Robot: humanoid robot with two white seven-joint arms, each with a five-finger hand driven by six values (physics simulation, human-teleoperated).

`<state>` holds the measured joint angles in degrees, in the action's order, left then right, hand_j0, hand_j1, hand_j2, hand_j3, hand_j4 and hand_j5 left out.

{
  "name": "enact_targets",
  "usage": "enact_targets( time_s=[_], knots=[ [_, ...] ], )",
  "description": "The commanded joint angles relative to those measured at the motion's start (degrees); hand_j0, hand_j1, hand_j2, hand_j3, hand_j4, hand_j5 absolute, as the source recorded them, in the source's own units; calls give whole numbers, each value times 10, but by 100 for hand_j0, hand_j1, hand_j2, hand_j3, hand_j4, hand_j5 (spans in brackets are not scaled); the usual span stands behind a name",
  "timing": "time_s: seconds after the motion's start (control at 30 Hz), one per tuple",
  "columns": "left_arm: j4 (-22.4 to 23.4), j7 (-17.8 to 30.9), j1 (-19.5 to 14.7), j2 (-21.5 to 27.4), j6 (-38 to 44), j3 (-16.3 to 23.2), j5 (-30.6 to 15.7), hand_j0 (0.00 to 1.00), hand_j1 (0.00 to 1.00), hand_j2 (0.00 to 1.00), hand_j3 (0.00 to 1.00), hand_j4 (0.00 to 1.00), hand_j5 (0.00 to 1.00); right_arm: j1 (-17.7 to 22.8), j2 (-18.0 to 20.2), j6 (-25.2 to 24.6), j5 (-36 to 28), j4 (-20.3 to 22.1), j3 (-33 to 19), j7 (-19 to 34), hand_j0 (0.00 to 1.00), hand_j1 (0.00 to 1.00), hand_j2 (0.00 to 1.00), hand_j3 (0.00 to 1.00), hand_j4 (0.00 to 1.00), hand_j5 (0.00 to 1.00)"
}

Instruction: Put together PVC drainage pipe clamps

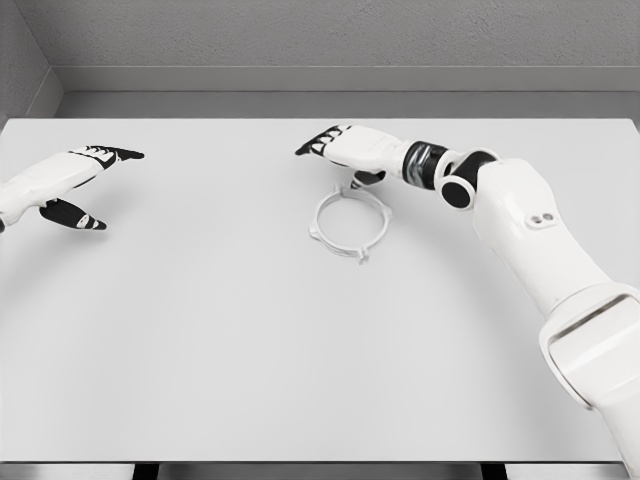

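A white ring-shaped pipe clamp [348, 222] lies flat on the white table [200, 340], a little right of the middle. My right hand [335, 150] hovers just behind the clamp's far rim, fingers stretched out to the left and holding nothing; its thumb hangs down near the rim, and I cannot tell whether it touches. My left hand [85, 180] is at the far left over the table, well apart from the clamp, with fingers spread and the thumb held below them.
The table's far edge is separated from a grey wall [320, 40] by a strip of grey floor. The right forearm [520, 215] slants from the lower right corner across the table's right side.
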<state>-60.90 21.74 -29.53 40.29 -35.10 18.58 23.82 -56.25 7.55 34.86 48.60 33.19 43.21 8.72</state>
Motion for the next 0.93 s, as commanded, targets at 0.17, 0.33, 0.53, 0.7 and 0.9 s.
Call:
enact_targets(
  time_s=[0.17, 0.33, 0.53, 0.7, 0.9],
  knots=[
    [0, 0, 0, 1, 1, 0, -4, 100, 100, 100, 100, 100, 100, -8, 6, -20, -3, -4, -73, -5, 100, 100, 100, 100, 100, 100],
    [0, 0, 0, 1, 1, 0, -4, 100, 100, 100, 100, 100, 100, 14, 77, 1, -30, 10, -307, 53, 100, 100, 100, 100, 100, 100],
    [7, -2, 0, 0, 1, 0, -5, 100, 100, 100, 100, 100, 100, 265, 306, 1, -429, 420, -462, 211, 100, 100, 100, 100, 100, 100],
    [8, -2, -1, 1, 1, 1, -5, 100, 100, 100, 100, 100, 100, 359, 364, 1, -553, 479, -521, 212, 100, 100, 100, 100, 100, 100],
    [7, -2, -1, 1, 1, 0, -5, 100, 100, 100, 100, 100, 100, 541, 326, 1, -497, 599, -520, 213, 100, 100, 100, 100, 100, 100]
  ],
)
